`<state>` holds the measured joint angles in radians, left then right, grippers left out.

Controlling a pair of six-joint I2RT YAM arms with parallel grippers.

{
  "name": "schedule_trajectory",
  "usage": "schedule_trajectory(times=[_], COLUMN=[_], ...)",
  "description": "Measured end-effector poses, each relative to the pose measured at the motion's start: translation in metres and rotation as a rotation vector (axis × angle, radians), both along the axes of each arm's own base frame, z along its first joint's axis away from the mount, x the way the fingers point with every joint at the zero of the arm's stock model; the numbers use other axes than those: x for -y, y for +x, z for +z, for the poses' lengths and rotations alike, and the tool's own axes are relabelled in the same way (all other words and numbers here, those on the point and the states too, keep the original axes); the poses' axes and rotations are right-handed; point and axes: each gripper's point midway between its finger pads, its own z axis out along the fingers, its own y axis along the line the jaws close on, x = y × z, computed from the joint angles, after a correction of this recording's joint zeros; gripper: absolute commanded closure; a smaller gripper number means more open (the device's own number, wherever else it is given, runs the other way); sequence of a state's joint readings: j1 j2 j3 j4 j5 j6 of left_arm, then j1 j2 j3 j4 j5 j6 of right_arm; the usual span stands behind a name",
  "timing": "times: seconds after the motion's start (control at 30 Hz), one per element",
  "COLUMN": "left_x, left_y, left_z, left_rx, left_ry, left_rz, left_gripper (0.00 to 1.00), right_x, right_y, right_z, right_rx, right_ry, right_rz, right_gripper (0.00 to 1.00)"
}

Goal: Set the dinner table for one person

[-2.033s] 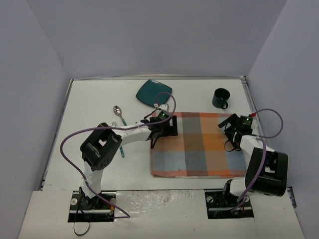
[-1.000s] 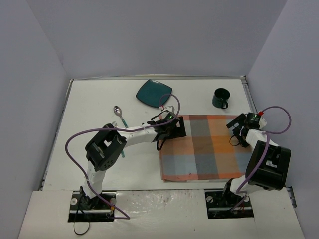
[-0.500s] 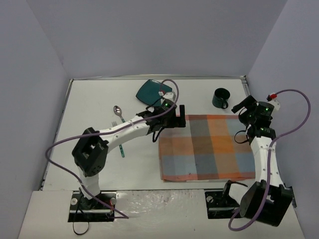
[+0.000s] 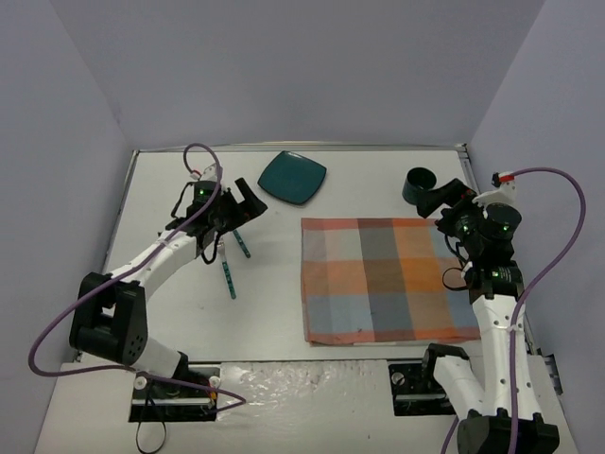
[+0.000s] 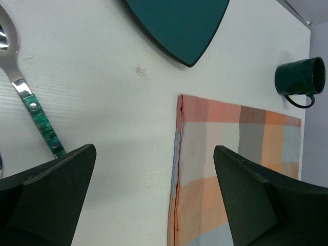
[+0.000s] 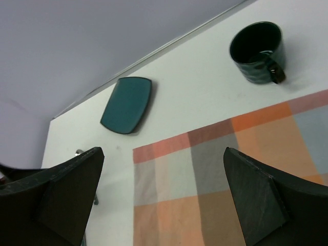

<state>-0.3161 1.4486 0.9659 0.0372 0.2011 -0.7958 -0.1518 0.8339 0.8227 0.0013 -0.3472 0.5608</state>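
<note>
- The left gripper (image 5: 155,154) has its jaws spread wide and holds nothing. We find it above bare dinner table (image 4: 156,189), well left of the plaid cloth (image 4: 388,279).
- Its wrist view shows a green-handled spoon (image 5: 40,123) lying on the white top, with the teal plate (image 5: 179,20) ahead.
- A second teal-handled utensil (image 4: 228,279) lies near the spoon. It may be a fork, but it is too small for us to tell.
- The right gripper (image 6: 163,154) also gapes wide and empty. It is raised over the cloth's far right corner, and the dark green mug (image 6: 256,51) sits just beyond.
- The table stretches beneath both arms, with the cloth flat on its right half.
</note>
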Motion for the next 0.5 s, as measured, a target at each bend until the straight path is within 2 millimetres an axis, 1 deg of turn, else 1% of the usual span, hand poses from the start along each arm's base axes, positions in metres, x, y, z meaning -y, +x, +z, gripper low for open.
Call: schedule_trajectory(times=[0.07, 0.17, 0.2, 0.33, 0.4, 0.5], left_x=[0.001, 0.008, 0.01, 0.014, 0.015, 0.02], left_y=[0.003, 0.014, 0.019, 0.045, 0.058, 0.077], left_z=[-0.009, -0.019, -0.025, -0.058, -0.075, -0.095], left_rx=[-0.021, -0.024, -0.031, -0.078, -0.104, -0.123], left_ry=[-0.019, -0.065, -0.081, -0.142, -0.172, -0.212], left_rz=[-0.011, -0.025, -0.025, 0.001, 0.019, 0.038], left_gripper=[0.03, 0.05, 0.06, 0.08, 0.08, 0.08], right_x=[-0.01, -0.023, -0.027, -0.04, -0.044, -0.047], right_y=[-0.003, -0.007, -0.009, -0.013, -0.014, -0.016], right_z=[0.006, 0.014, 0.016, 0.021, 0.022, 0.022], right_rx=[0.023, 0.058, 0.067, 0.089, 0.092, 0.096], right_ry=[0.011, 0.021, 0.023, 0.029, 0.029, 0.024], right_rz=[0.047, 0.11, 0.13, 0.194, 0.215, 0.235], right_gripper=[0.0, 0.0, 0.0, 0.0, 0.0, 0.0])
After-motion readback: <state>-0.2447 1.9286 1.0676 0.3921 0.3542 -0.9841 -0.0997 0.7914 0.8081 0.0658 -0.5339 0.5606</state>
